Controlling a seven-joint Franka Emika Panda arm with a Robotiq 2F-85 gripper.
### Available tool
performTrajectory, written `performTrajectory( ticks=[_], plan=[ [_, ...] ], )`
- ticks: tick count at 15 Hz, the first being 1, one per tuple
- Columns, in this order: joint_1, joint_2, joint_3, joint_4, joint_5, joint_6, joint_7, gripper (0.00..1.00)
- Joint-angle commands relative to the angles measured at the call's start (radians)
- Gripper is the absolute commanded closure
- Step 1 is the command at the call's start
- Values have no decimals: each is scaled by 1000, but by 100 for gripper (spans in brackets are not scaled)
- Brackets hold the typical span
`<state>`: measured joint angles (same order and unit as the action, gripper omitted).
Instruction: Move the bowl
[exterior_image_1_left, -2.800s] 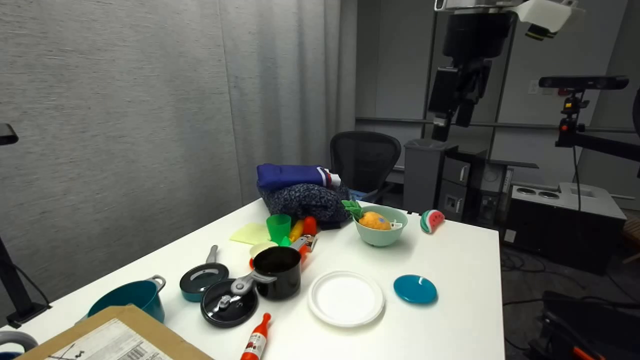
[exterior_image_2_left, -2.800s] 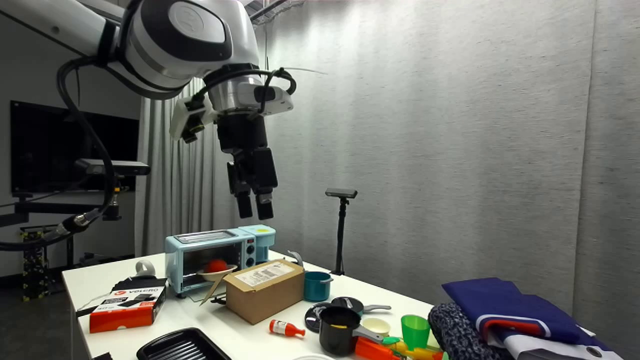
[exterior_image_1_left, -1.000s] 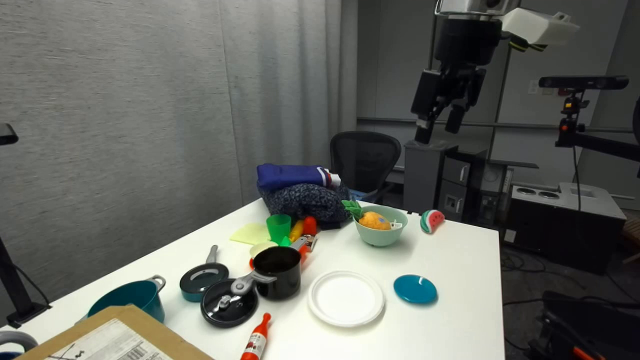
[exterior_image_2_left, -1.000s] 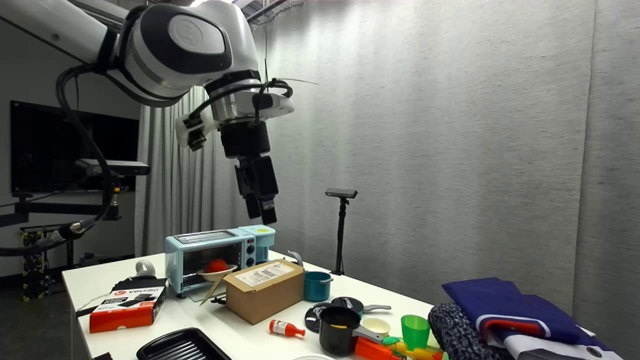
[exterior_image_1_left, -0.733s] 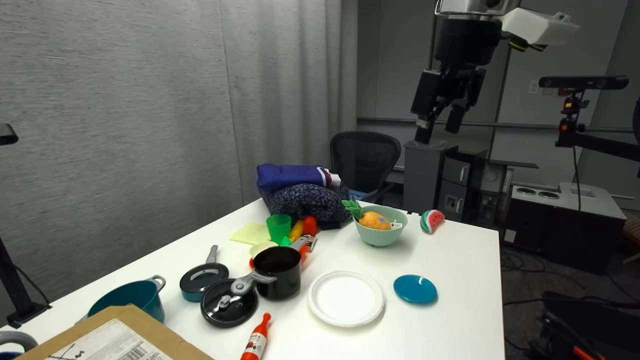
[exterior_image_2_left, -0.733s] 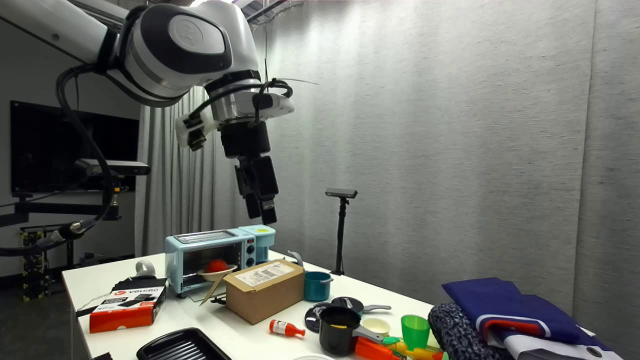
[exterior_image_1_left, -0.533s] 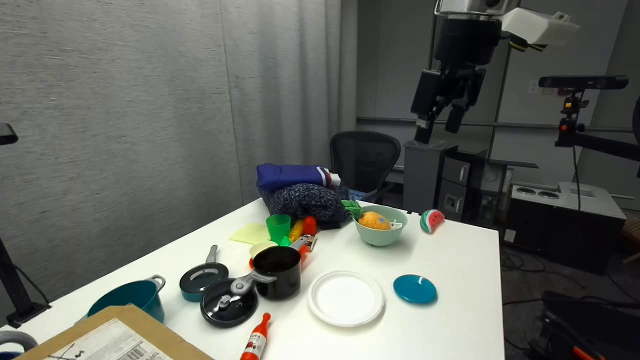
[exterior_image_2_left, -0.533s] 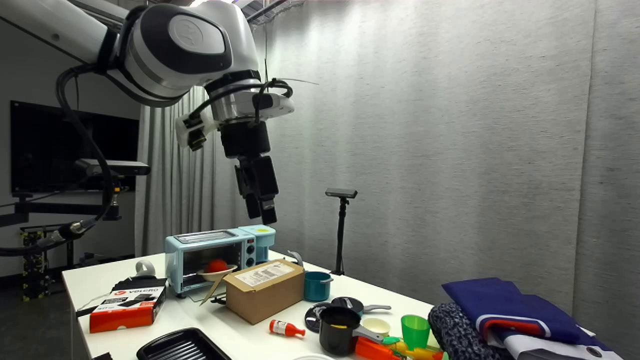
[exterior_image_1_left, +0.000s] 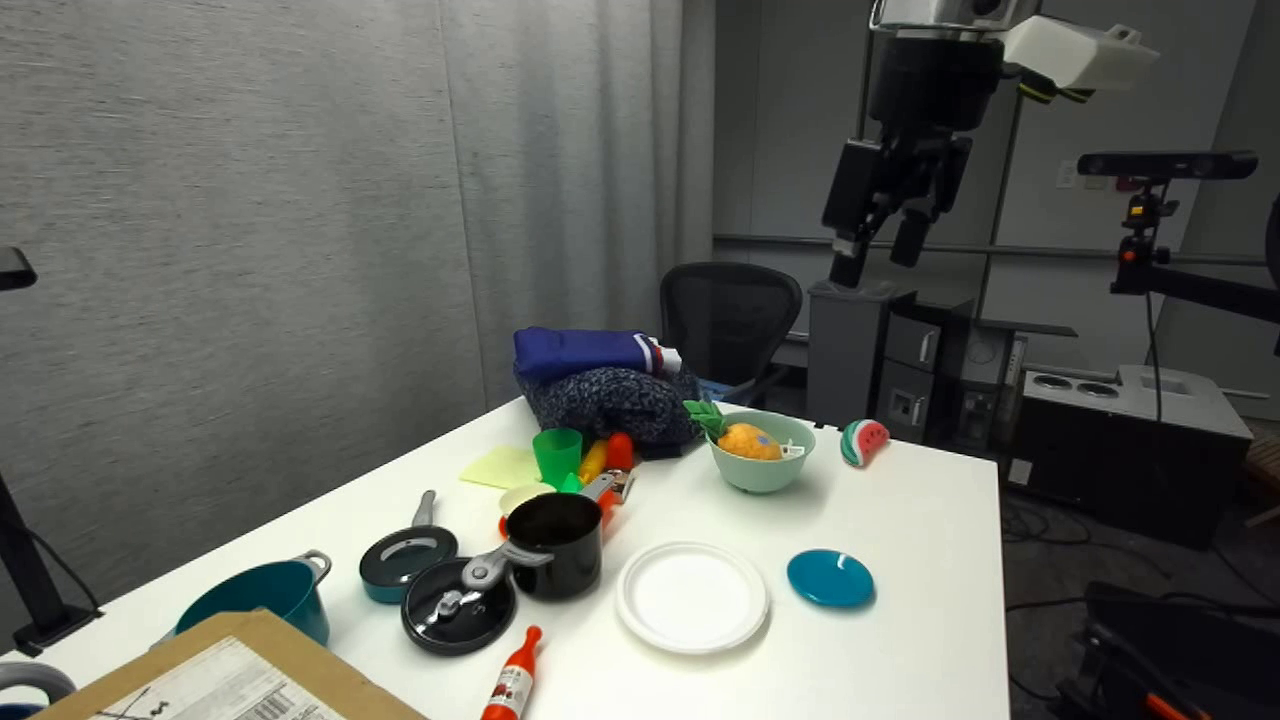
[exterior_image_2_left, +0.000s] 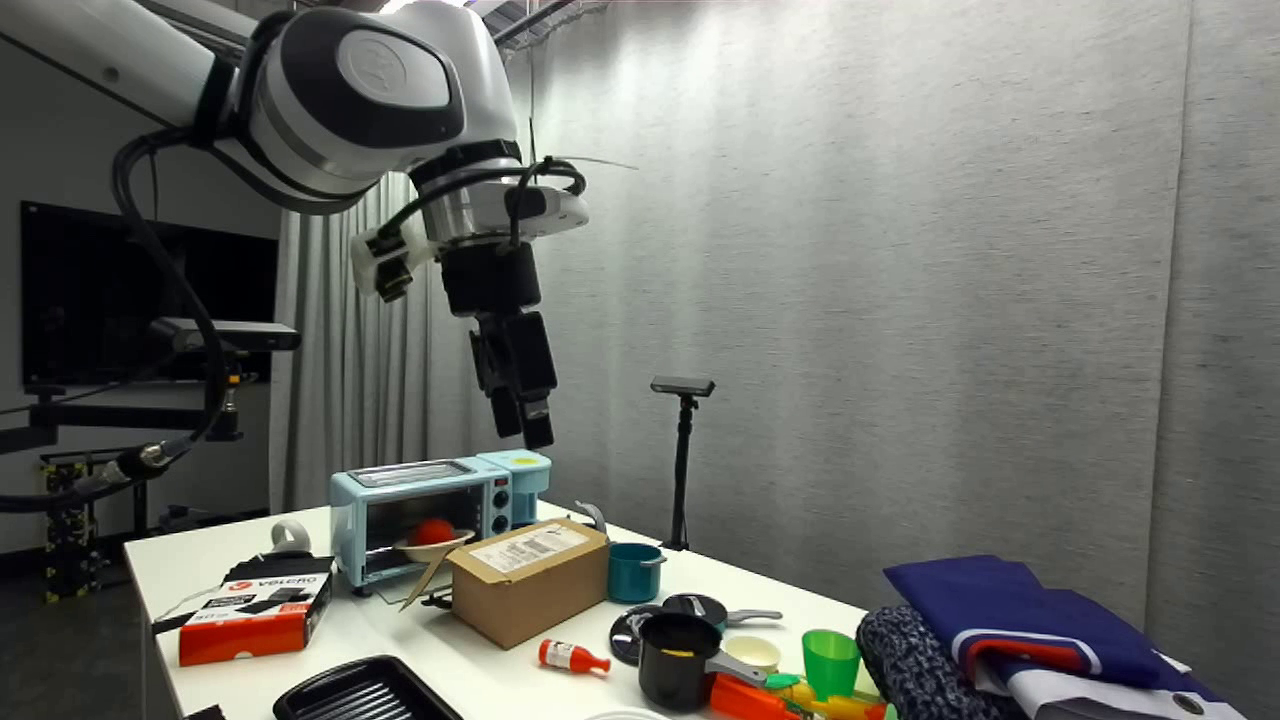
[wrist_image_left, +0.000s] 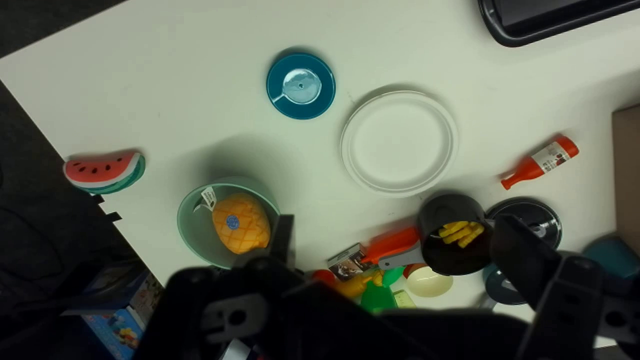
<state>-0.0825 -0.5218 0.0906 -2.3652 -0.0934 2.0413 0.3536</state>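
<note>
In the wrist view, the tool (wrist_image_left: 397, 227) hid the four-o'clock rim of the bowl (wrist_image_left: 194, 227); the edge cropped a tray (wrist_image_left: 550, 25) at two o'clock, a box (wrist_image_left: 627, 175) at three.

I see the gripper (exterior_image_1_left: 878, 254) well above the surface (exterior_image_1_left: 910, 670) in an exterior view, fingers (exterior_image_1_left: 848, 266) apart. Bowl (exterior_image_1_left: 762, 475) sits upright near the far edge, orange pineapple (exterior_image_1_left: 748, 443) inside, green leaves (exterior_image_1_left: 706, 417) over the rim. Watermelon slice (exterior_image_1_left: 863, 442) between bowl and far right corner. Teal disc (exterior_image_1_left: 830, 578) toward the right edge, white plate (exterior_image_1_left: 692, 597) farther in.
</note>
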Motion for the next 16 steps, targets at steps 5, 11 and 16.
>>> performTrajectory(
  ticks=[5, 11, 16],
  plan=[
    [6, 9, -8, 1, -34, 23, -77, 0],
    [6, 13, -6, 2, -10, 1, -47, 0],
    [5, 13, -5, 2, -3, -1, -32, 0]
  ],
)
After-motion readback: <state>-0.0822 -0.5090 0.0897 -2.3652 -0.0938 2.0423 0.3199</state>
